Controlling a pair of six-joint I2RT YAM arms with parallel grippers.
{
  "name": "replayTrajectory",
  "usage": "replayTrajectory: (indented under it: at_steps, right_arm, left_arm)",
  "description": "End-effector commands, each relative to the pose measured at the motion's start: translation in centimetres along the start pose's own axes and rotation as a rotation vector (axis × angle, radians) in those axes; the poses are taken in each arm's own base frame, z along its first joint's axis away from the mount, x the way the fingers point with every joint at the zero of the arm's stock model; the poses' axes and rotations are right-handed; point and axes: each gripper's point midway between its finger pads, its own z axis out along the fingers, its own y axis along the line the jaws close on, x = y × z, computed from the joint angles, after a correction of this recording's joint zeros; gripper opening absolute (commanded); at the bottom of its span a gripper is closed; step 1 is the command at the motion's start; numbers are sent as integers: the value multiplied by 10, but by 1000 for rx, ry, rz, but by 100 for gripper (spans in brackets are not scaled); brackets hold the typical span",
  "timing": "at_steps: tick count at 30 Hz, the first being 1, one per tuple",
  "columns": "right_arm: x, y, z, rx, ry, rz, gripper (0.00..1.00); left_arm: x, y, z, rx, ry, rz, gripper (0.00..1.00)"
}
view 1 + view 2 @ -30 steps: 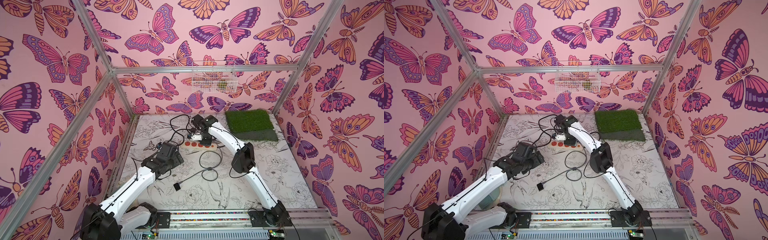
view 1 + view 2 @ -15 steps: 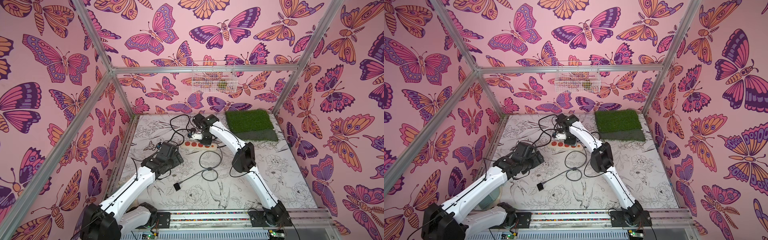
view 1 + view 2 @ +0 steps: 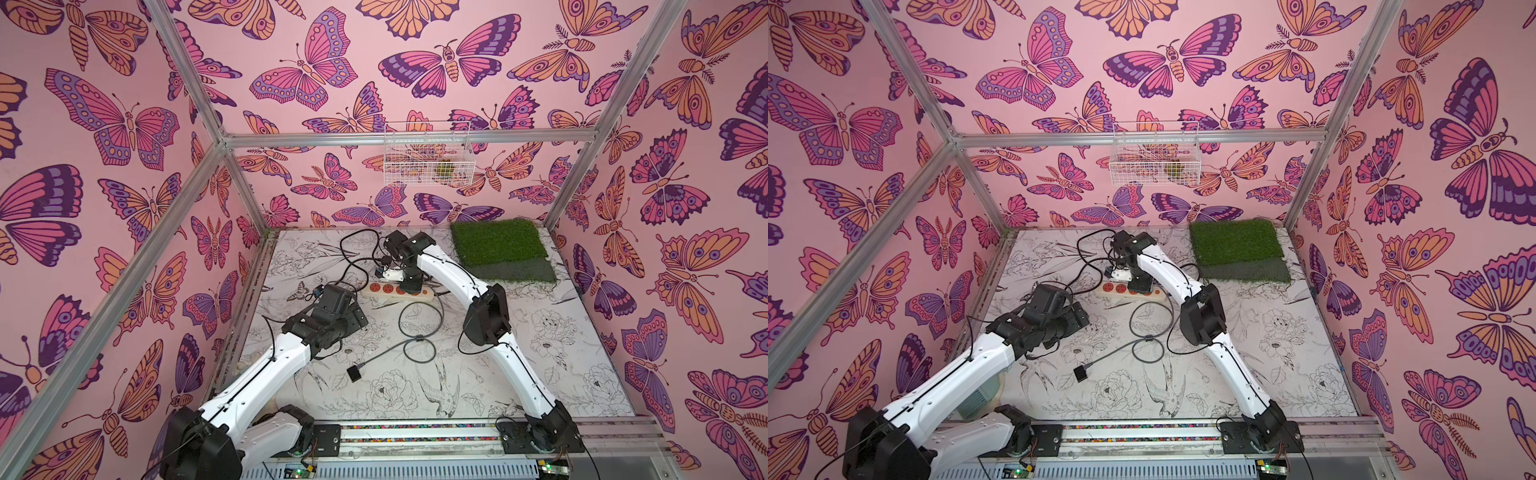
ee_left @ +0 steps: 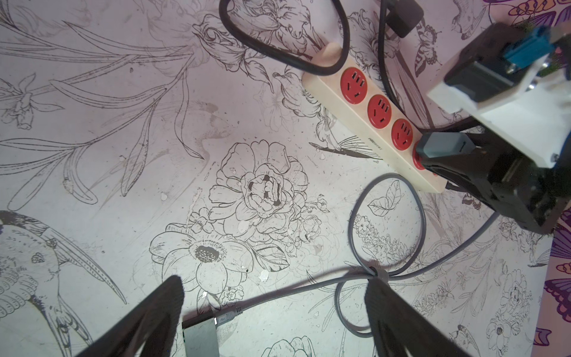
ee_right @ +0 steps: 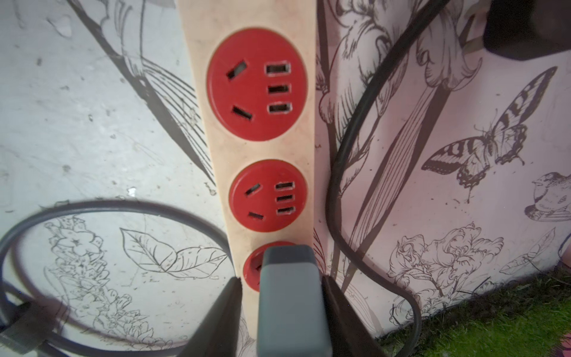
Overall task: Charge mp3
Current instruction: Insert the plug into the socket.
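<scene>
Linework of flowers, birds and leaves, black on a scuffed white sheet, covered the worktop. Nearest the front rail the mp3 lay flat on it: a tiny, thin black square, matte, its control face not made out. Both top views showed the mp3 well apart from the power strip, with the metal-tipped plug of a thin grey cable pushed into one edge. The cable was round and rubbery, coiled in two loose loops pinched by a small clip.

Just beyond the mp3 hung the left claw, above the worktop, its dark tapered fingers spread wide and gripping nothing.

Further back was the power strip: a long cream plastic bar with round red socket discs cut by slot holes. Small grey lettering ran along its side, too small to read. A grey-teal adapter, a smooth block with rounded corners, stood plugged into a socket toward one end. The right claw bracketed it with jaws loosened: a sliver of gap on one side, the other finger at the adapter's face, no firm clamp. A thick, glossy black cord curved beside the strip, and a chunky black plug lay beyond it.

Farthest back, a shaggy green grass mat filled the right rear corner. Above it a white wire basket hung on the pink butterfly-printed wall.
</scene>
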Motion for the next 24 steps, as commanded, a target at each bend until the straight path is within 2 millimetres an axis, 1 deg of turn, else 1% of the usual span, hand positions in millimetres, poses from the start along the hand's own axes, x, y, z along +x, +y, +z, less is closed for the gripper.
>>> replayTrajectory:
  at_steps: [1, 4, 6, 9, 11, 14, 17, 20, 24]
  right_arm:
    - [-7, 17, 54, -87, -1, 20, 47]
    - [-11, 7, 47, -52, -25, 31, 48]
    - [-16, 3, 38, -37, -59, 38, 49]
    - [-29, -9, 16, 5, -136, 69, 50]
    - [-35, -14, 5, 18, -175, 85, 51]
    - [-35, -19, -3, 37, -185, 96, 51]
    - [-28, -19, -1, 38, -161, 104, 52]
    - [-26, -18, -5, 34, -156, 110, 52]
    - [-31, -22, -20, 54, -216, 135, 53]
  left_arm:
    - [2, 5, 0, -9, 5, 15, 94]
    - [2, 5, 0, -11, 5, 15, 94]
    - [2, 5, 0, -10, 5, 15, 94]
    - [2, 4, 0, -8, 8, 15, 94]
    - [2, 4, 0, -7, 7, 16, 94]
    - [2, 5, -1, -6, 6, 17, 94]
    - [2, 5, -1, -5, 4, 17, 94]
    - [2, 4, -1, -3, 5, 16, 94]
    - [2, 2, 0, -3, 13, 16, 94]
